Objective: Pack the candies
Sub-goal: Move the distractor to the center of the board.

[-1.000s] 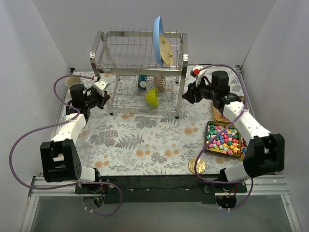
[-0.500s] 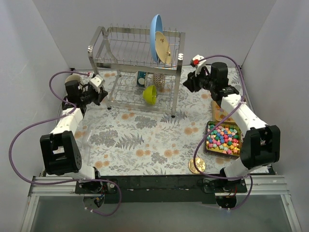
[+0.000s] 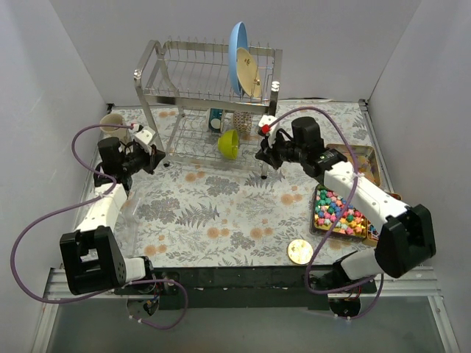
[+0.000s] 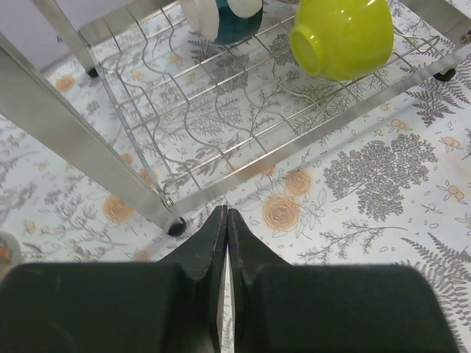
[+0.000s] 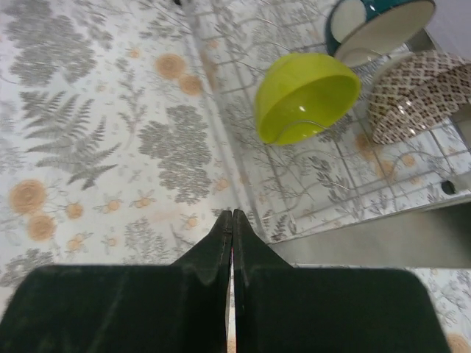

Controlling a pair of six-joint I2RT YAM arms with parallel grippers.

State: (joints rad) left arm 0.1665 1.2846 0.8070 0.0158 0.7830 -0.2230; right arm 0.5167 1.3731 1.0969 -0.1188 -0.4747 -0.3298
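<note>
The left gripper (image 4: 227,213) has both fingers pressed flat together, with nothing between them. It hangs well above the worktop (image 3: 221,213), close to the left edge, with its tips just short of the near-left foot of the dish rack (image 3: 206,81).

The right gripper (image 5: 232,215) is likewise fully closed and holds nothing. It sits at the near-right leg of the rack, towards the middle of the worktop. In the right wrist view its tips point at the rack's lower shelf. A yellow-green bowl (image 5: 305,95) lies there on its side, with a teal mug (image 5: 375,22) beyond it.

A blue plate (image 3: 238,51) stands upright in the upper tier of the rack. A cup (image 3: 112,121) stands near the far-left corner of the worktop.

The candies (image 3: 340,211) are bright multicoloured pieces that fill a rectangular tin (image 3: 316,209) at the right edge of the worktop. The tin is well apart from both grippers. A round gold lid (image 3: 298,251) lies flat at the near edge, just left of the tin.
</note>
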